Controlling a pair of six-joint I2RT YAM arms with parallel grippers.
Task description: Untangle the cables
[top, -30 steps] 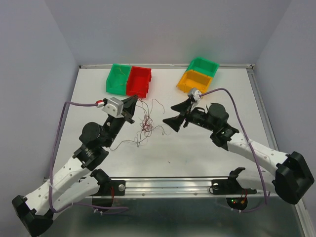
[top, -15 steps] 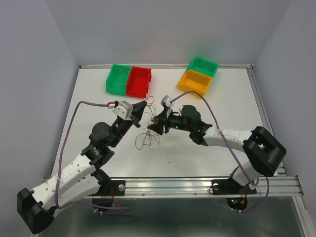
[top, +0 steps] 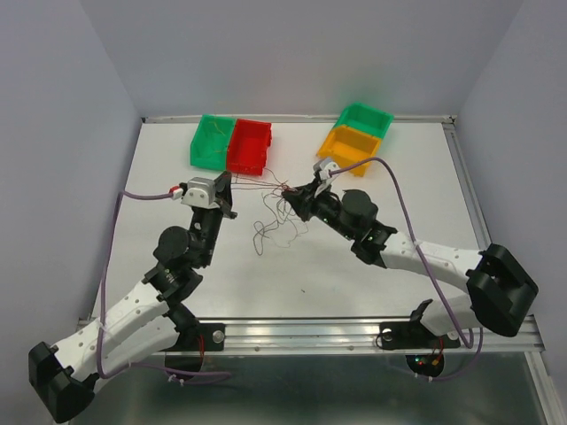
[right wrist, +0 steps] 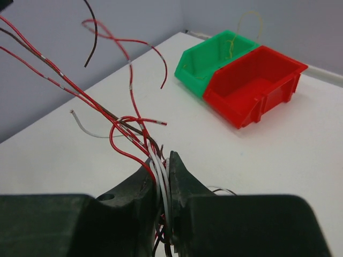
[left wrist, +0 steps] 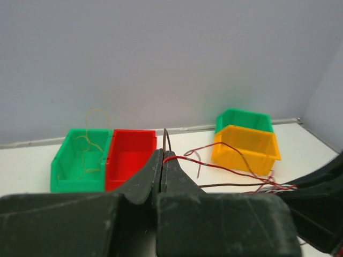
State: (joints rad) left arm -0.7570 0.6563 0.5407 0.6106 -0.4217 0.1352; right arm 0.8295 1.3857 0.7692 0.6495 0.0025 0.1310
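Pale lavender walls point(top: 310, 53) on three sides, white tabletop point(top: 443, 177), even light

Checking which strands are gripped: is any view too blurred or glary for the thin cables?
Top external: even light, no glare, but the cables barely resolve against the table. Left wrist: left gripper dark and soft, red strand at its tips clear. Right wrist: cables in the right gripper sharp, close up.

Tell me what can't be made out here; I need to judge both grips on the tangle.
- Top view: the cables are too thin to tell which strands the left gripper and the right gripper pinch.
- Left wrist view: the gripper's own body hides the tangle below the taut strands.
- Right wrist view: the strands vanish between the fingers, so their lower ends are hidden.
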